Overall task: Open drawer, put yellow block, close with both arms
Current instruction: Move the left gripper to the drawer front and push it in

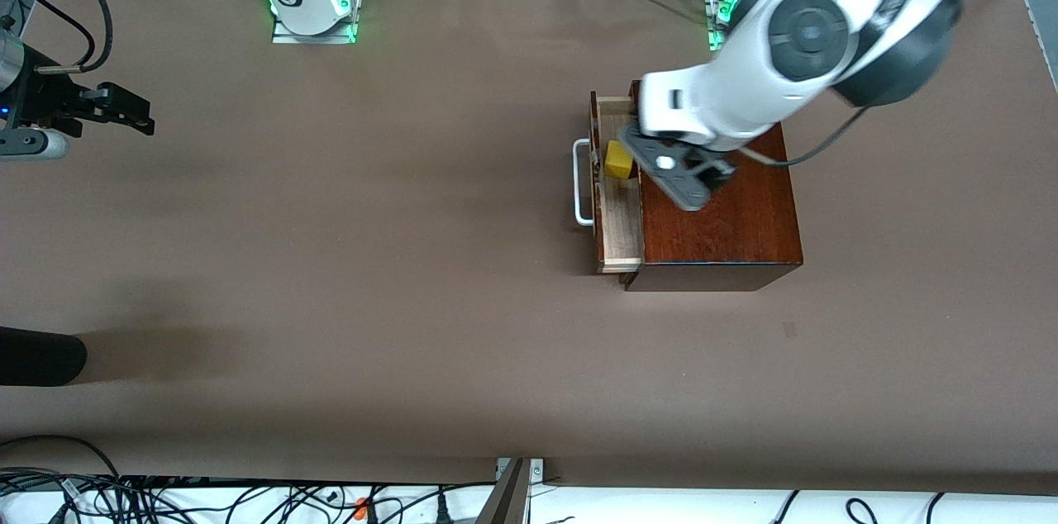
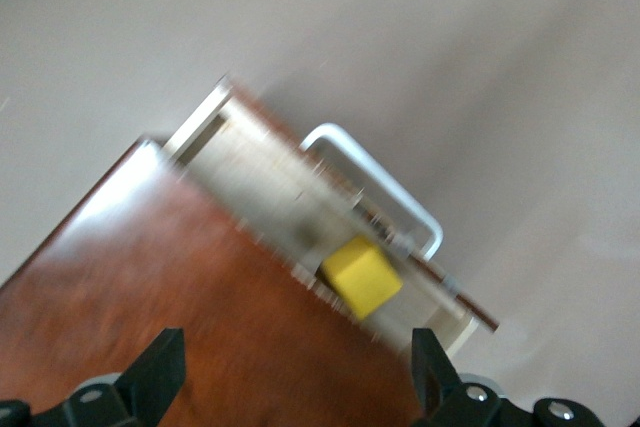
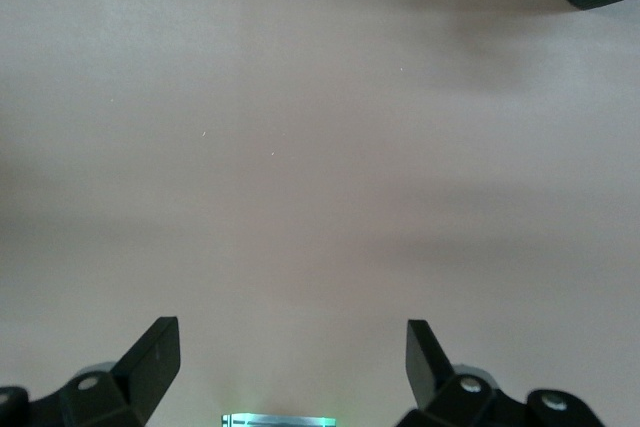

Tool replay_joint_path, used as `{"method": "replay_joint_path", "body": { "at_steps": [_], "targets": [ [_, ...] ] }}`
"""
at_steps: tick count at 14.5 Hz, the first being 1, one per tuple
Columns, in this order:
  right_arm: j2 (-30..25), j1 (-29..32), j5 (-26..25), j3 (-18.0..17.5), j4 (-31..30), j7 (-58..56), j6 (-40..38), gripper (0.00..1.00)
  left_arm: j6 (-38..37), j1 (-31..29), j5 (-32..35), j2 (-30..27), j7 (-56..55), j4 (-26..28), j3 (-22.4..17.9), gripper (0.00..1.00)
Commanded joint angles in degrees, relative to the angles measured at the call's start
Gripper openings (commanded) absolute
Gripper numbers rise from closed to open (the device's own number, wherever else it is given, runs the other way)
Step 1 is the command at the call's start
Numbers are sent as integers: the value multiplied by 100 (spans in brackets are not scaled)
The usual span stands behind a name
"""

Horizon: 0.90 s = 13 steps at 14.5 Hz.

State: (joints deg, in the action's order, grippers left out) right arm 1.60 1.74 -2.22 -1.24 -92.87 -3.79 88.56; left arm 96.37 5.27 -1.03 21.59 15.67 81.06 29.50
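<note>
Now the yellow block [image 1: 617, 159] lies in the open drawer [image 1: 618, 220], left gripper [image 2: 296, 372] jaws spread empty over the box [image 1: 719, 218], right gripper [image 1: 132, 112] waiting at nine o'clock, also spread; closing comes next.

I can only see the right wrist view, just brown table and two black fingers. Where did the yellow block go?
Observer: The yellow block lies inside the open drawer of the wooden box.
Operator: Is the other hand holding it?
Observer: No. The left hand is open and empty, over the box's top.
Operator: Where's my hand?
Observer: The right hand hangs over the table at the right arm's end, well apart from the drawer's white handle.
</note>
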Motion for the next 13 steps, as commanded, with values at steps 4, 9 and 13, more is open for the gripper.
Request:
{"method": "replay_joint_path", "body": {
  "at_steps": [4, 9, 13],
  "targets": [
    [7, 89, -7, -87, 146, 1, -40, 100, 1189, 615, 761, 732, 1069, -249, 56, 100],
    [42, 89, -7, -87, 146, -26, -93, 100, 1603, 1318, 1359, 1425, 1893, -258, 39, 100],
    [43, 89, -7, -87, 146, -26, -84, 100, 1947, 1381, 1755, 1795, 2871, -109, 12, 100]
  ]
}}
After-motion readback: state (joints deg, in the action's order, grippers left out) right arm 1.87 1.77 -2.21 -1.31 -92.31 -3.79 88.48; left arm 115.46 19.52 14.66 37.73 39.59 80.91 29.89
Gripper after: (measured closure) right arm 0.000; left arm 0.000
